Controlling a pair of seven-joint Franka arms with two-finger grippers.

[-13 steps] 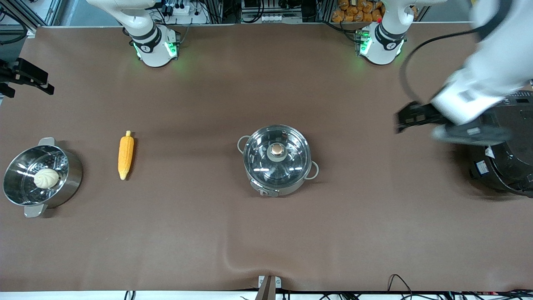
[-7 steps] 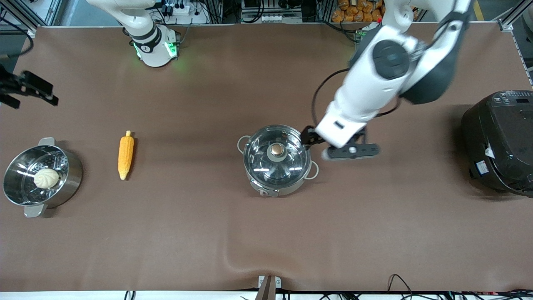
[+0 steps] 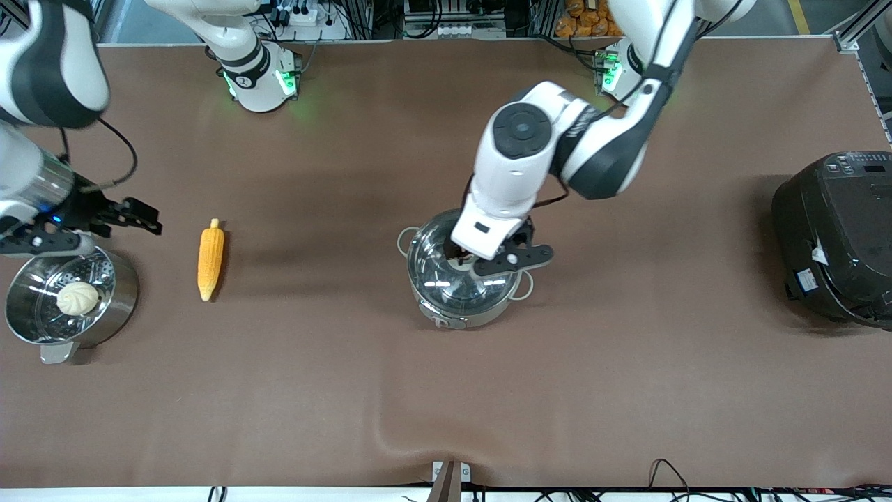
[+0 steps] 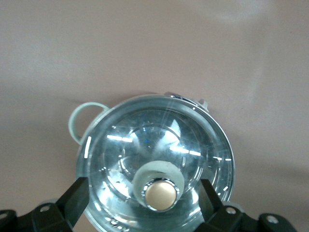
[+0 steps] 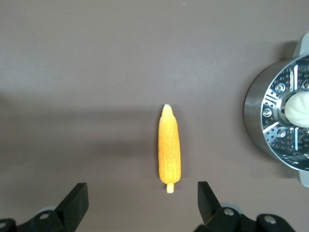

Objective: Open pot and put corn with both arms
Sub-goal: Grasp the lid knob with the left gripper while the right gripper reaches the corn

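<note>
My left gripper (image 4: 145, 205), fingers spread, hangs over the pot (image 3: 463, 268), the lid's knob (image 4: 161, 194) between them.

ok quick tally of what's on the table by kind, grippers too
steel pots: 2, the lidded pot and the steamer pot
corn: 1
white bun: 1
black cooker: 1
open grippers: 2, left gripper, right gripper
total: 7

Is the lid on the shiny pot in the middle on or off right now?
On. The glass lid sits flat on the pot, its copper-coloured knob between the open fingers of the left gripper, untouched as far as visible.
</note>
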